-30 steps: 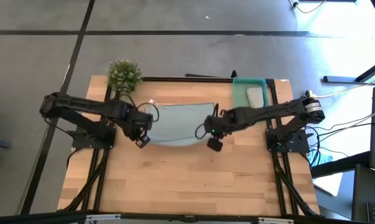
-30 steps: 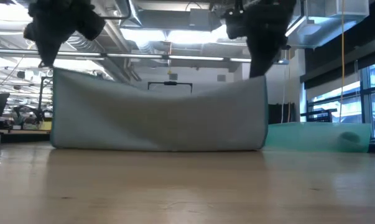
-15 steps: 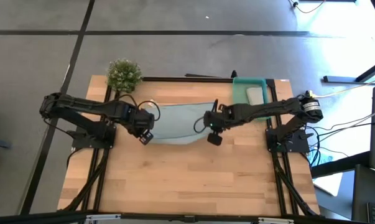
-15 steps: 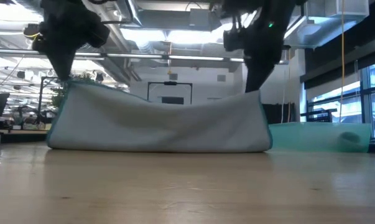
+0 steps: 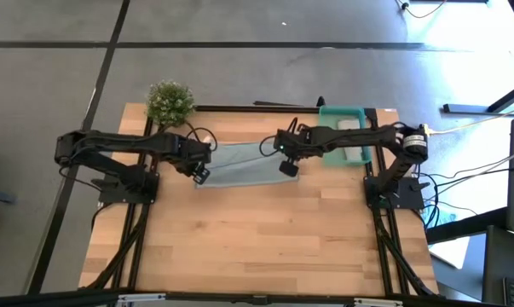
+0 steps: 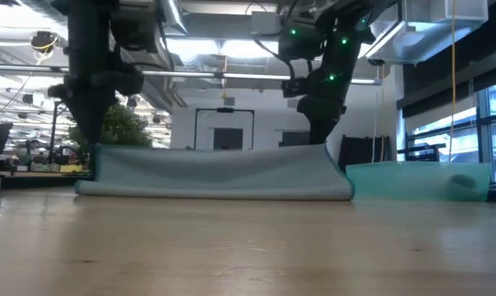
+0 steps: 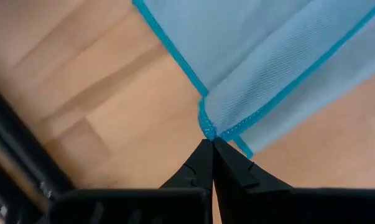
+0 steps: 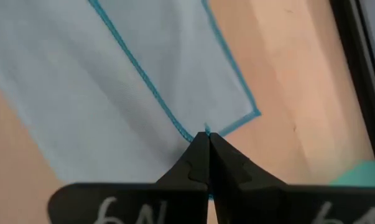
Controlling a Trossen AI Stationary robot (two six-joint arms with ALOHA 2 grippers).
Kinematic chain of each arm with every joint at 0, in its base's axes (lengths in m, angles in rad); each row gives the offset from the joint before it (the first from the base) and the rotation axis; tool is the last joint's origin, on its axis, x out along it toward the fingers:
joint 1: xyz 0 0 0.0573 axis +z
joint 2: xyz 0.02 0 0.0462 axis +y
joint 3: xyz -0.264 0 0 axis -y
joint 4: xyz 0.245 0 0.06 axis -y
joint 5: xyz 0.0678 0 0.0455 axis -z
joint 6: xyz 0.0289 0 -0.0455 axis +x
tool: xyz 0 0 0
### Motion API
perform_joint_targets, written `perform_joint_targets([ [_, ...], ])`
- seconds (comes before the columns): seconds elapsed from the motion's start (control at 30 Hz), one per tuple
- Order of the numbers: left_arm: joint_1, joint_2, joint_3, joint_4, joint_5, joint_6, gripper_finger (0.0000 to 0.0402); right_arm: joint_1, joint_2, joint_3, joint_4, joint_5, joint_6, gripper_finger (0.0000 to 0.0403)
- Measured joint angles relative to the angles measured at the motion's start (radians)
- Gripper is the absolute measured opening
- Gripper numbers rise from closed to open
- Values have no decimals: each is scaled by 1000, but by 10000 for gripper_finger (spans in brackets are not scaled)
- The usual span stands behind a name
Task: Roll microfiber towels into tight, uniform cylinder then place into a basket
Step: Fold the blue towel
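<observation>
Table (image 5: 257, 247): pale wooden top, with both arms reaching in over its far half.
Blue towel (image 5: 239, 165): lies folded between the two grippers, stretched across the far middle of the table, just beside the basket.
Basket (image 5: 328, 136): teal bin at the far right corner, with the grey-beige towel (image 5: 349, 124) inside it.
Plant (image 5: 170, 101): small and bushy, at the far left corner.
Left gripper (image 7: 211, 142): fingers pinched shut on the blue towel's left corner.
Right gripper (image 8: 207, 134): fingers pinched shut on its right corner edge.
</observation>
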Motion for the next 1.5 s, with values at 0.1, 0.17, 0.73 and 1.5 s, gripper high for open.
perform_joint_targets([
  [0.1, 40, 0, -24, 74, -23, 32, 0, -21, 0, 0, 15, -10, -2, 1],
  [0.17, 68, 0, -27, 87, -50, 53, 0, -31, 0, 0, 28, -14, -3, 1],
  [0.73, 255, 0, -27, 180, -118, 132, 0, -130, 1, 0, 121, -37, -65, 4],
  [1.5, 315, 7, -27, 227, -99, 134, 29, -151, 1, 0, 176, -56, -108, 48],
])
